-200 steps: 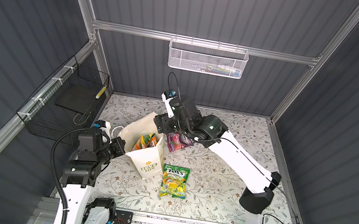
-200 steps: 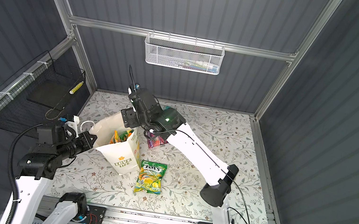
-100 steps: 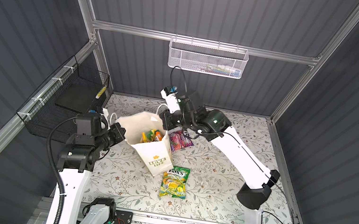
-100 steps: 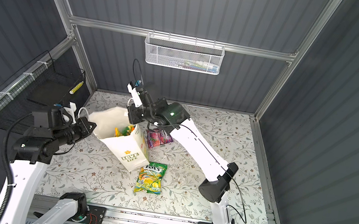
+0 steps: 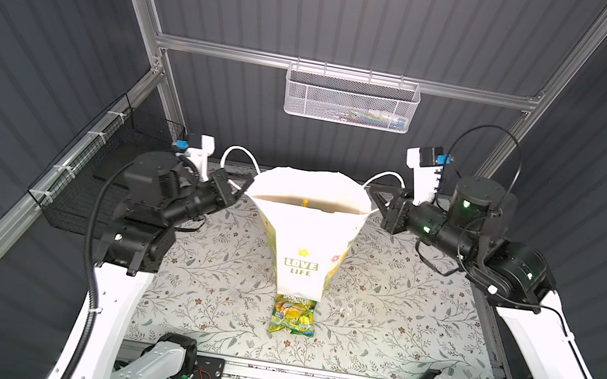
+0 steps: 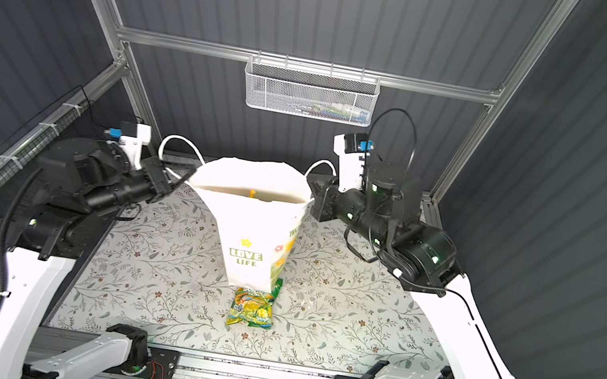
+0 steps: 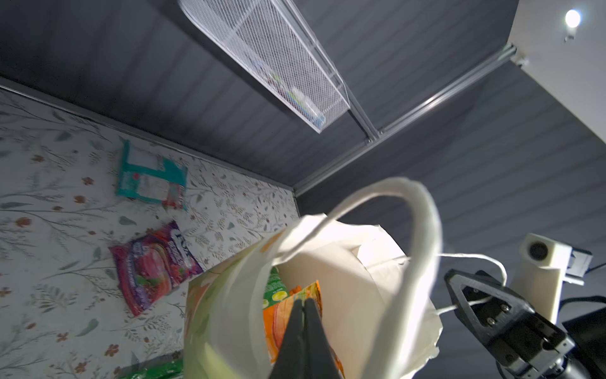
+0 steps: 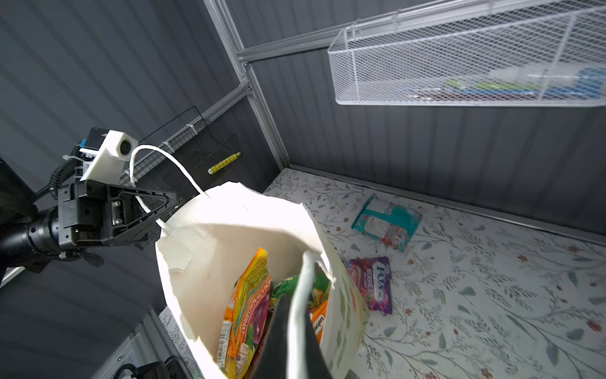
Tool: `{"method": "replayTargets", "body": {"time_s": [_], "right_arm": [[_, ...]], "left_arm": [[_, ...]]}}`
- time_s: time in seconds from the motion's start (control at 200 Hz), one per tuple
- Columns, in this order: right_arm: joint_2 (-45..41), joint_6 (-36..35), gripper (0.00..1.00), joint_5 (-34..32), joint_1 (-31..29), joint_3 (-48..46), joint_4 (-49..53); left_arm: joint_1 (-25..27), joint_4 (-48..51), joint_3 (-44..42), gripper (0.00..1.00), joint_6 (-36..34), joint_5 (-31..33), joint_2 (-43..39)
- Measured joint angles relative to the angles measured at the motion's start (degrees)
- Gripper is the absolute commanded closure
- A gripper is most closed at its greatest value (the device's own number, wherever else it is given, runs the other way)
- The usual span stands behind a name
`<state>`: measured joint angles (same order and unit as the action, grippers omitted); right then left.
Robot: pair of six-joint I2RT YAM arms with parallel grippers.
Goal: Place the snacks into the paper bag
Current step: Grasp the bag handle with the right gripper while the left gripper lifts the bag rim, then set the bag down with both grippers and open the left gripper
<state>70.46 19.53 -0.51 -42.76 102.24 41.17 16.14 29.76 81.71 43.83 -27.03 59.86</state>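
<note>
Cream paper bag [image 5: 306, 237] hangs by its cord handles [image 5: 235, 153], left hand [image 5: 245, 185] and right hand [image 5: 373, 196] each clamped tight on one; snacks [image 8: 246, 311] inside.

One paper bag [image 5: 306, 237], three loose snacks [image 7: 154, 269], teal packet [image 8: 387, 223], purple packet [image 8: 373, 285], yellow-green packet [image 5: 292, 315], two baskets [image 5: 351, 102]

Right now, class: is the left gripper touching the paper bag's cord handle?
Touching. The right wrist view shows the left gripper, fingers shut, pinching the white cord handle just above the paper bag.
</note>
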Motion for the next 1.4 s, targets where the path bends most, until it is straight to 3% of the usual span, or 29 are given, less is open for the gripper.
{"method": "replayTargets", "body": {"time_s": [0.15,0.255,0.565,0.815,1.186,1.246,1.396], "right_arm": [[-4.4,0.7,1.00,-1.9,1.4,-8.0,0.9],[-7.4,0.9,1.00,-3.6,3.5,-12.2,2.0],[-13.6,1.5,1.00,-3.9,11.6,-17.9,2.4],[-13.0,1.5,1.00,1.9,18.5,-25.0,0.3],[-22.3,2.6,1.00,2.7,19.5,-40.9,-5.4],[-24.1,2.6,1.00,2.2,19.6,-42.7,-6.7],[-27.5,2.6,1.00,0.7,19.9,-45.5,-8.8]], "left_arm": [[22.2,-0.3,3.6,1.00,-3.4,14.2,11.7],[30.4,-0.3,5.4,1.00,-5.2,21.2,19.0],[33.7,-3.0,6.0,1.00,-6.1,29.7,25.2],[38.8,-4.4,7.5,1.00,-8.1,35.5,26.3],[39.8,-8.9,0.9,1.00,-8.3,37.8,27.5],[39.8,-9.6,0.9,0.81,-8.5,38.1,27.6],[39.8,-10.6,0.9,0.13,-9.3,38.7,27.4]]}}
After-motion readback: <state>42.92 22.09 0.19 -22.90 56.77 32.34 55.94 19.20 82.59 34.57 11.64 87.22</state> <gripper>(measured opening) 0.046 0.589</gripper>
